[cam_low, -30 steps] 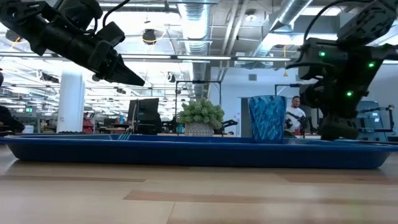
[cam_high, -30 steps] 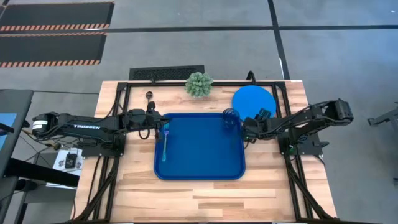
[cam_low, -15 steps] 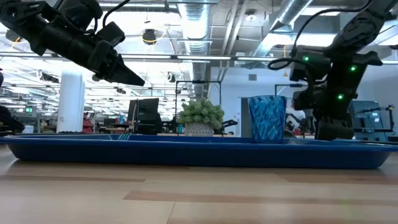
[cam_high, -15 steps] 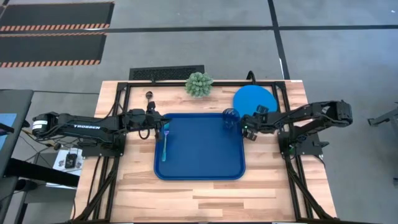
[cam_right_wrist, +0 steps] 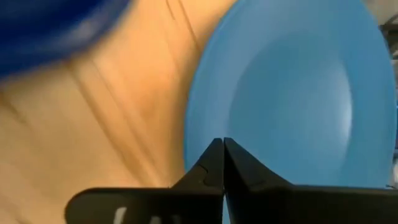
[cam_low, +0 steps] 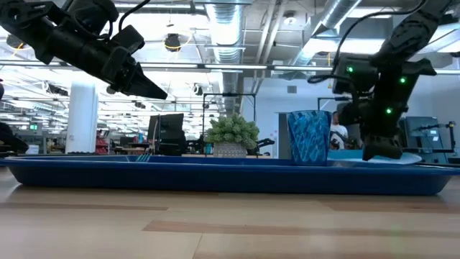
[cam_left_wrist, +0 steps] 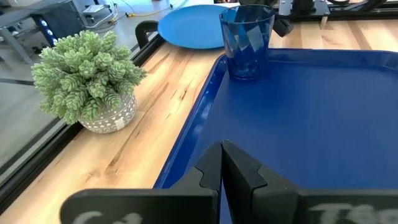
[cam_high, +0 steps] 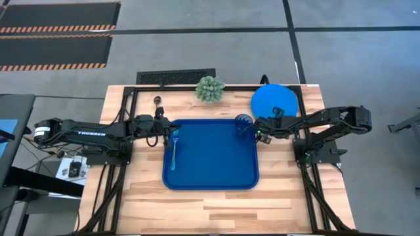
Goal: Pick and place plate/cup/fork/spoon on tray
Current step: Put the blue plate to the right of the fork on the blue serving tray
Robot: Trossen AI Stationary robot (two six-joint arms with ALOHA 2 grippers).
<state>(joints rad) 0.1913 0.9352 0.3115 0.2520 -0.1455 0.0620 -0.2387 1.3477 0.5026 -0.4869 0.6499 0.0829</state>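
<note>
The plate (cam_high: 273, 101) lies beside the tray (cam_high: 210, 177), right gripper (cam_high: 260, 129) pinched shut on its rim; the cup (cam_high: 243, 124) stands close, left gripper (cam_high: 172, 131) closed, empty.

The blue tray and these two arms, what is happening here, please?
The right claw has closed on the near edge of the plate, which is beside the tray, not on it. The cup and fork are already on the tray. The left claw is shut and empty above the tray's left edge.

plate (cam_right_wrist: 292, 93): far rim cut off by right wrist view's edge
tray (cam_right_wrist: 56, 28): blurred corner only
spoon: unseen in right wrist view
</note>
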